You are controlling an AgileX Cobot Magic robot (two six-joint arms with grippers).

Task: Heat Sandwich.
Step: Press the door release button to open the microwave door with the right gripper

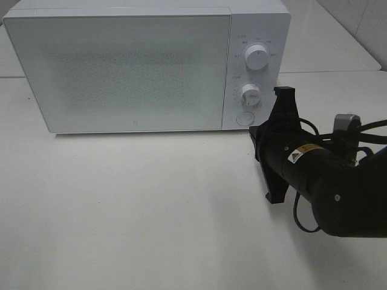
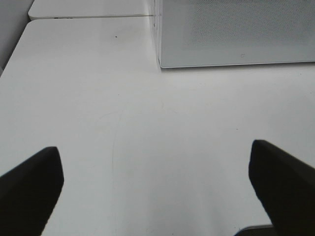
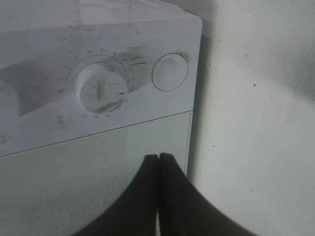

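The sandwich is out of view in all three views. The white microwave stands at the back of the table with its door closed. My right gripper is shut with nothing between its fingers. Its tips are close in front of the microwave's lower right corner, just below the round button. The right wrist view shows the shut gripper over the door's edge, with the round button and the lower knob beyond. My left gripper is open and empty above bare table, well away from the microwave.
An upper knob and a lower knob sit on the control panel. The white table stretches in front of the microwave. A second table surface lies behind at the right.
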